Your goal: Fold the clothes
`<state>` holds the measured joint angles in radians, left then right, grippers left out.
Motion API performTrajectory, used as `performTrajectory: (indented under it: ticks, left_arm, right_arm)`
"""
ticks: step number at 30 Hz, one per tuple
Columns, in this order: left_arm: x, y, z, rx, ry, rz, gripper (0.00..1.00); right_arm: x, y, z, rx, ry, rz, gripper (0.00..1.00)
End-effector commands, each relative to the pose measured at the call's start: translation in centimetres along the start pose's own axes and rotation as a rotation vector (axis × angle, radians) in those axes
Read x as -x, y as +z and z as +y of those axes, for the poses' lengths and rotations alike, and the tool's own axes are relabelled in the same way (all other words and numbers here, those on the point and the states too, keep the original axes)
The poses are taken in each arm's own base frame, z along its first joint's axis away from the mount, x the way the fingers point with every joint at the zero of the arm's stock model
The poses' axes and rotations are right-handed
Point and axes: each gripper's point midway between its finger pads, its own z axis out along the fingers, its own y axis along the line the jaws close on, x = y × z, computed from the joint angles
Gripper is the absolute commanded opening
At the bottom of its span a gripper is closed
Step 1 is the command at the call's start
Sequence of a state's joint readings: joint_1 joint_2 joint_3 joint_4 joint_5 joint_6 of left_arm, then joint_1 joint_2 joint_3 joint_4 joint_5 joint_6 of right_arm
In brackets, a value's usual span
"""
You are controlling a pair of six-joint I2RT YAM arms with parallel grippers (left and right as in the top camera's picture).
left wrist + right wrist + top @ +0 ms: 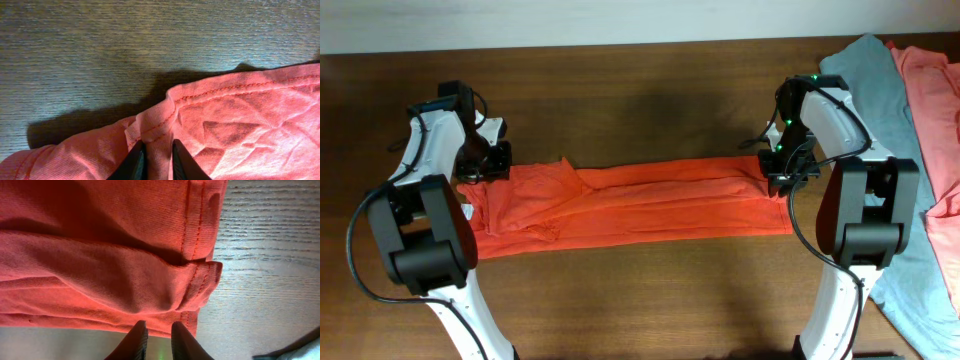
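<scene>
1. There are three T-shirts on the dark brown wooden table [640, 90], which shows a fine straight grain.
2. One soft orange-red T-shirt [650, 200] of fine knit cloth lies in the middle. It is folded into one long narrow band that reaches from the fingers of one arm to the fingers of the other.
3. One grey T-shirt [870, 85] of soft cloth lies flat, well apart from the band, beyond the right arm.
4. One salmon-pink T-shirt [935, 100] lies just beside the grey T-shirt, at the table's edge, and seems to overlap it.
5. There are two arms, and each one has one gripper with two black fingers.
6. The left gripper [154, 150] is at one end of the band. Its two fingers [135, 162] stand nearly together, with only a narrow gap, and a raised fold of the orange-red cloth lies between them. Just ahead of the tips runs a curved hem with a row of stitches, and beyond the hem is bare wood. The cloth to one side of the tips is wrinkled in flat creases.
7. The right gripper [157, 330] is at the other end of the band. Its fingers are also nearly closed, and the lower edge of the cloth lies beneath the tips. Ahead of the tips lie rolled layers with a stitched hem, and to one side is bare wood.
</scene>
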<state>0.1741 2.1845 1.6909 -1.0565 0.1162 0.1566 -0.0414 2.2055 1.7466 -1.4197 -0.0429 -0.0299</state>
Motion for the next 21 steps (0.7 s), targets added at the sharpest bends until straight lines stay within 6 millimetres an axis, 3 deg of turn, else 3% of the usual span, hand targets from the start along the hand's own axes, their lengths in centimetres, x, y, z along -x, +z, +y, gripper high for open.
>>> performTrajectory:
  ticks: [1, 9, 21]
  left_arm:
    - [0.2, 0.3, -0.4, -0.019, 0.006, -0.002, 0.27]
    - [1.5, -0.9, -0.9, -0.04, 0.012, -0.043, 0.27]
    - [1.2, -1.0, -1.9, -0.102, 0.01, -0.034, 0.27]
  right_arm:
    - [-0.1, -0.1, -0.1, 0.007, 0.004, 0.0, 0.22]
    - [-0.1, -0.1, -0.1, 0.007, 0.004, 0.0, 0.22]
    - [-0.1, -0.1, -0.1, 0.007, 0.004, 0.0, 0.22]
